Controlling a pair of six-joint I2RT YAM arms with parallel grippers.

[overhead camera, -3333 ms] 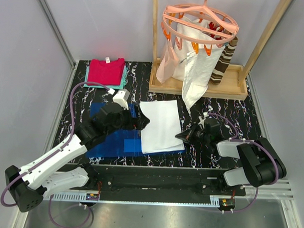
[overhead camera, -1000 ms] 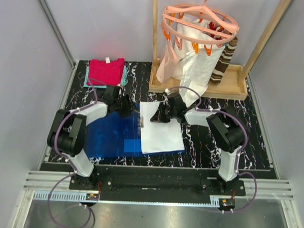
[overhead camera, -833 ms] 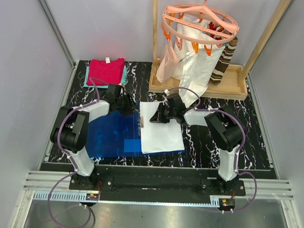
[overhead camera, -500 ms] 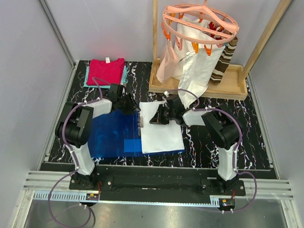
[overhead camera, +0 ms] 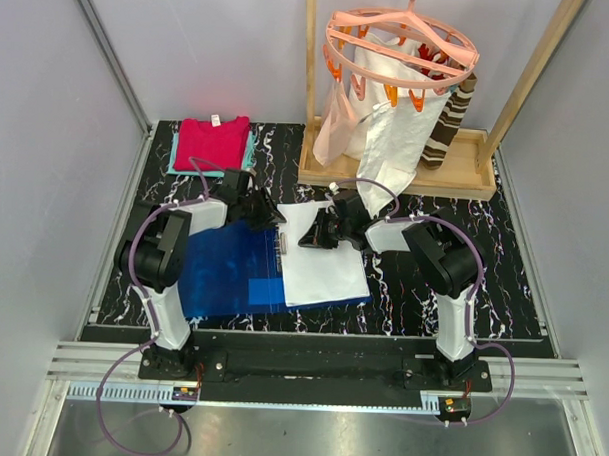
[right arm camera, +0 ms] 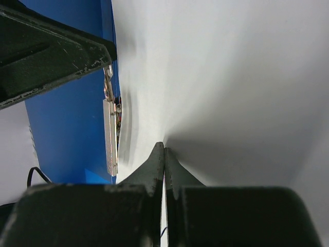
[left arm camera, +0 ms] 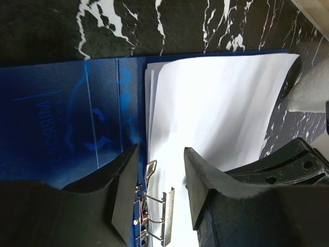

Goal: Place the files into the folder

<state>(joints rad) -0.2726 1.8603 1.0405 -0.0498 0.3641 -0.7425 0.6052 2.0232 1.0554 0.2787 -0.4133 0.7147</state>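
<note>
The blue folder lies open on the black marbled table, and the white files lie on its right half. My left gripper is at the folder's far edge by the spine. In the left wrist view it is open, its jaws standing either side of the metal clip beside the files without touching it. My right gripper is shut. Its closed tips press on the files, which bow around them. The clip and folder lie to their left.
Folded red and teal cloths lie at the back left. A wooden rack tray stands at the back right, with an orange peg hanger of white garments above it. Grey walls close in both sides.
The left gripper has come down to the folder's far edge by the spine and clip. The right gripper has moved left across the files.
</note>
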